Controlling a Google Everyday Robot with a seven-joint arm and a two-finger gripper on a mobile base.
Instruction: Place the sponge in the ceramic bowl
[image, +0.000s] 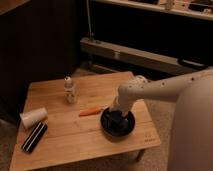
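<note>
The black ceramic bowl (118, 124) sits on the right part of the wooden table (65, 140). My gripper (118, 114) reaches down from the white arm at the right and hangs right over the bowl's middle, above its rim. A dark-blue patch in the bowl under the gripper looks like the sponge (119, 118); whether it is held or resting in the bowl is hidden by the wrist.
An orange stick (90, 111) lies just left of the bowl. A small bottle (70, 90) stands near the table's middle-back. A white paper cup (33, 118) lies on its side at the left, with a black-and-white striped box (34, 137) in front of it. Shelving stands behind.
</note>
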